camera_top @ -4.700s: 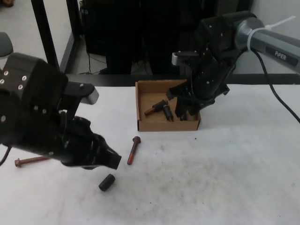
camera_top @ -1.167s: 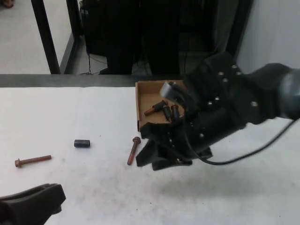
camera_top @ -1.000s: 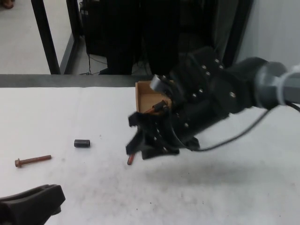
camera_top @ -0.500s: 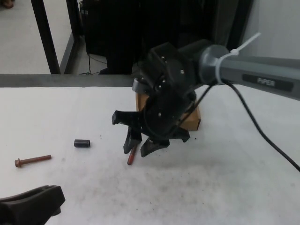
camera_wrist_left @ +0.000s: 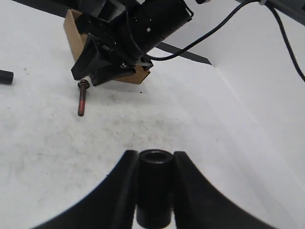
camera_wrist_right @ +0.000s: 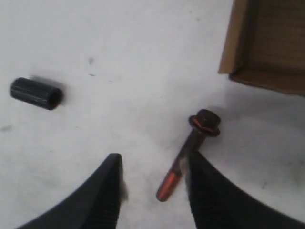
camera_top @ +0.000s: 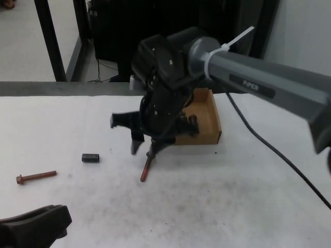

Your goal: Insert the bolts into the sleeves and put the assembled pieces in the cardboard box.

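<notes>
White, scuffed desk under two robot arms, with dark posts in the room behind.
The cardboard box sits near the desk's far edge. The right end effector hangs spread open over a bolt just before the box, gripping nothing. The left end effector clamps an upright sleeve. A second sleeve and a second bolt lie farther left.

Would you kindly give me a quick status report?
Left gripper shut on sleeve. Right gripper open over bolt beside cardboard box. Loose sleeve, second bolt farther off.
</notes>
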